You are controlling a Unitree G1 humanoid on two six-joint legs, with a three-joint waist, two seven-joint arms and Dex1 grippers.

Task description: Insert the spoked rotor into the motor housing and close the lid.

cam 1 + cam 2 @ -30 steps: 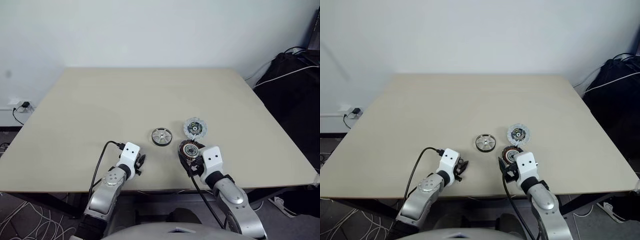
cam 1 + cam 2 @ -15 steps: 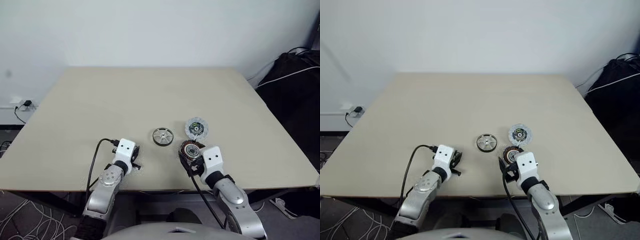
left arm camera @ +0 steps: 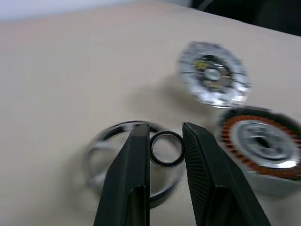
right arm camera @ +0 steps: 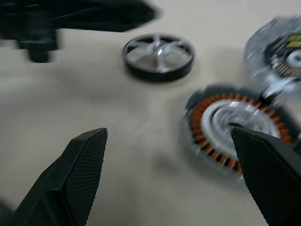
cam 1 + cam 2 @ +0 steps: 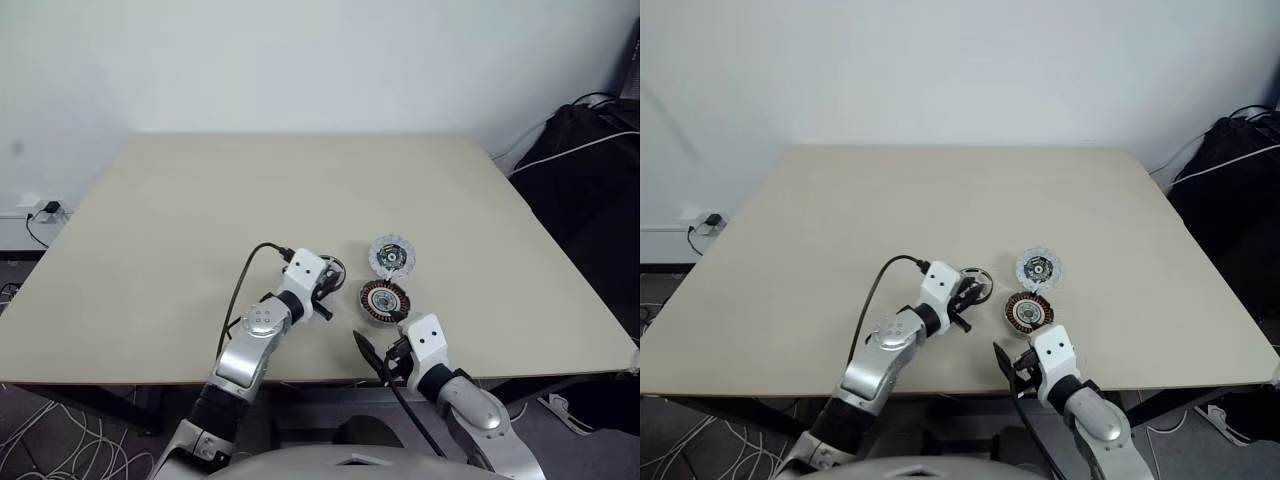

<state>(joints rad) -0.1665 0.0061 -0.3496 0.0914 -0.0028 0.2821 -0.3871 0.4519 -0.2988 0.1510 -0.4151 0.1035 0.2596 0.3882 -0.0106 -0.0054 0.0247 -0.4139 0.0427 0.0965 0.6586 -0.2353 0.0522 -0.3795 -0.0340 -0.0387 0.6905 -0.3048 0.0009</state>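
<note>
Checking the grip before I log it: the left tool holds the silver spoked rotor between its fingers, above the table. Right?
Not quite. In the left wrist view the left tool holds a small dark ring between its fingers, not the spoked rotor, which lies on the table beneath it.

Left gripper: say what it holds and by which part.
The left gripper holds a small dark ring, pinched by its rim between the two fingers, above the rotor. The right gripper is open, holding nothing.
</note>
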